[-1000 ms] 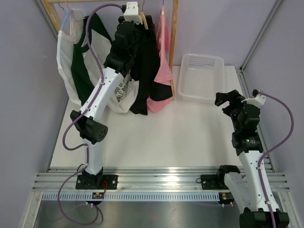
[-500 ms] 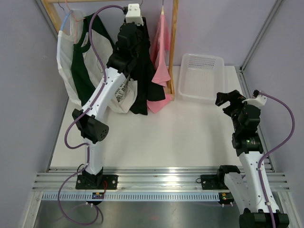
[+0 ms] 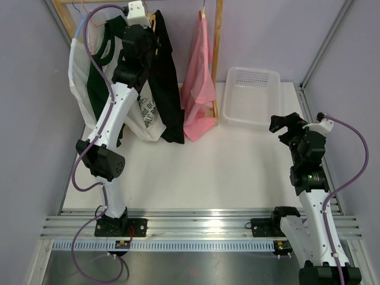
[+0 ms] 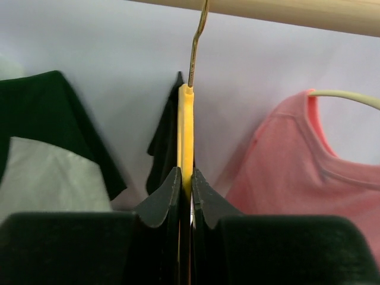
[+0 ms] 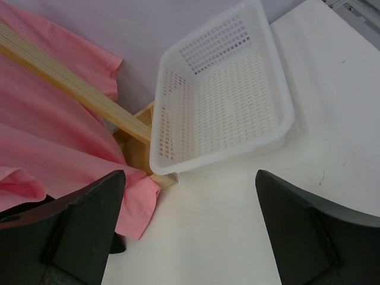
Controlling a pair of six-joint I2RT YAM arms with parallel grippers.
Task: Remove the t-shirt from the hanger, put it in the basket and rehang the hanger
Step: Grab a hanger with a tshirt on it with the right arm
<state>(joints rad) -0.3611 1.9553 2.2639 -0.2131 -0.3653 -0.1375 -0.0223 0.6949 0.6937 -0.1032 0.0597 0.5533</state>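
**Grasp on the hanger.** The left end effector [image 4: 185, 178] is clenched on the neck of the yellow wooden hanger [image 4: 186, 119], one finger pressed to each flat face just below the thin metal hook [image 4: 198, 41]. The hook is looped over the pale wooden rail [image 4: 285, 9]. We read this high, narrow grip as a way to control the hanger itself and leave the cloth free to slide.

The task's garment, the black t-shirt [image 3: 169, 89], hangs full length from this hanger. It drapes between a white and green garment [image 3: 89, 77] on its left and a pink t-shirt [image 3: 199, 89] on its right. We judge the removal already under way, since the shirt's near shoulder appears to be off the hanger.

The right end effector [image 3: 285, 122] is released, its fingers spread wide above the white bench [image 3: 225, 172]. It is well apart from the rail and near the white perforated plastic basket [image 5: 172, 119]. We take this as a waiting pose. The basket stands beside the rack's upright and holds nothing we can see.
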